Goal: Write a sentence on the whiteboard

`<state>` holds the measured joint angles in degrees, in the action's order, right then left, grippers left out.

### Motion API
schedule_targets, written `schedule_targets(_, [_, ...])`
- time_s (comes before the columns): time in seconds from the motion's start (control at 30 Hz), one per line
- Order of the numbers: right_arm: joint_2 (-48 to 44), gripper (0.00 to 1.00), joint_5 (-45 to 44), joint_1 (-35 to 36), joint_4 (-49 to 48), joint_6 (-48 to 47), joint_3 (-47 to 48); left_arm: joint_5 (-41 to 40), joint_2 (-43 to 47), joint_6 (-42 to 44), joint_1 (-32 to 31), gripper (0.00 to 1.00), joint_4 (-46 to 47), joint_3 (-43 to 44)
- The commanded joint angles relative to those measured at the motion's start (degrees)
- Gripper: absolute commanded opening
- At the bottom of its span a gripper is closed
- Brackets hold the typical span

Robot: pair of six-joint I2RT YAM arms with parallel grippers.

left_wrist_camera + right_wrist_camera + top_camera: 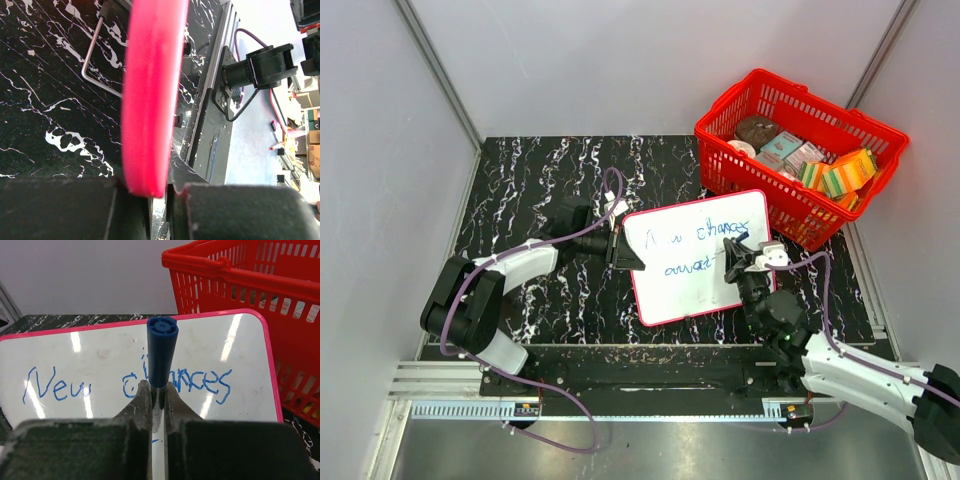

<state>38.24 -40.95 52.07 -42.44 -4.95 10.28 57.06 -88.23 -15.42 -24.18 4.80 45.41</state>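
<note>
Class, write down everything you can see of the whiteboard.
The whiteboard is a glossy white rectangle with a thin red rim and rounded corners, set askew on the black marbled table. Blue writing reads "New chances", more below. The left gripper clamps its left edge; the right gripper holds a blue marker over it.

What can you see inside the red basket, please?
The red basket holds a brown round item, a white roll, some small boxes and orange-and-green striped packs. Whatever lies beneath them, and the basket floor, is covered.
</note>
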Motion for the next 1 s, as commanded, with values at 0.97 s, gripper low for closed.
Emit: schedule_targets(0.97, [5.1,0.0,-3.4,-0.2,2.6,4.1,1.5,-11.5,-0.1,9.0,-1.1,0.0,-3.5,0.2])
